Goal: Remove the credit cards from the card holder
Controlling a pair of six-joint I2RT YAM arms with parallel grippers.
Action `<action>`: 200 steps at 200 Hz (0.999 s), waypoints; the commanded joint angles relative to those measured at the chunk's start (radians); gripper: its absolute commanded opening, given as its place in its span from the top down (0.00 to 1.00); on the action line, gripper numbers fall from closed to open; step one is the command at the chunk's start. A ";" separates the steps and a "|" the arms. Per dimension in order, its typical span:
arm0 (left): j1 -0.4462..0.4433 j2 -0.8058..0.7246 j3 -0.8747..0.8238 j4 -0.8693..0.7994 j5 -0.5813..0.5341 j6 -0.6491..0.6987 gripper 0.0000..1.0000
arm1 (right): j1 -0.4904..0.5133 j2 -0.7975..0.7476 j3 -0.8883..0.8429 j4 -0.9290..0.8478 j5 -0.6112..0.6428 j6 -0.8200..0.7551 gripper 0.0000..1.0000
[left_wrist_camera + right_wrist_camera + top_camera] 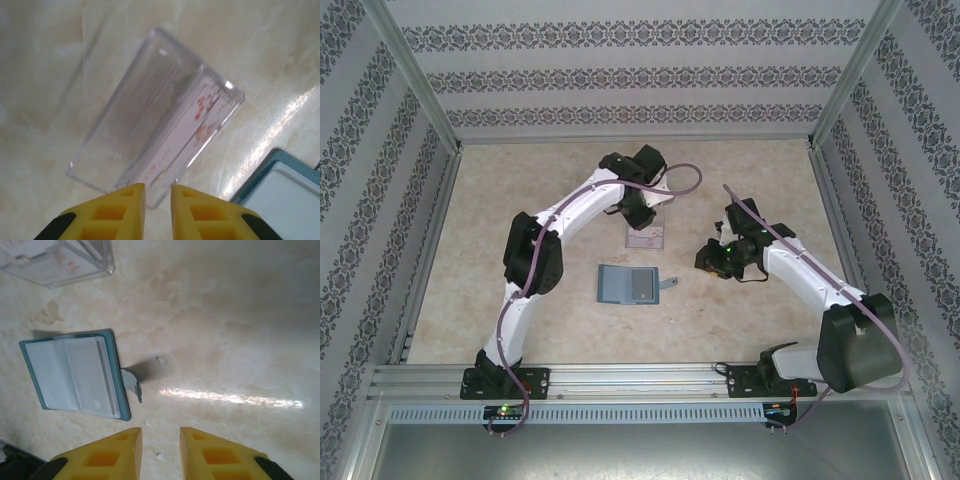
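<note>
Left wrist first: yellow fingertips [120, 210] sit right under the lens. The left jaws are parted by a narrow gap with nothing between them. Just beyond them the clear plastic tray [125, 125] lies on the marbled tabletop [45, 75]. One pale card [192, 127] with reddish blotches lies inside it. A line of small print runs along that card's long edge, too blurred for me to read. A teal corner of the card holder [274, 161] peeks in at lower right.

Right wrist now: the right jaws are also slightly apart and empty, hanging above bare tabletop. The card holder [116, 371] lies open and flat to the left, with its little tab [132, 385] sticking out to the right. Pale panels [90, 372] fill its pockets. I take those for cards still seated, with no logo or lettering I can make out.

Top view: the holder [628, 285] lies mid-table between the arms, near the tray [645, 238] but apart from it.

My read is that one card is out and more remain. To do the next pull well, I'd bring the right jaws down to pin the holder's cover. Then I'd nip an exposed card edge with the left and draw it straight along the slot, low and slow, so the holder doesn't lift or fold shut.
</note>
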 commanded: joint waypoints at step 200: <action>0.013 -0.534 -0.911 0.720 0.368 -0.966 0.70 | 0.241 0.343 0.159 0.092 0.021 0.057 0.74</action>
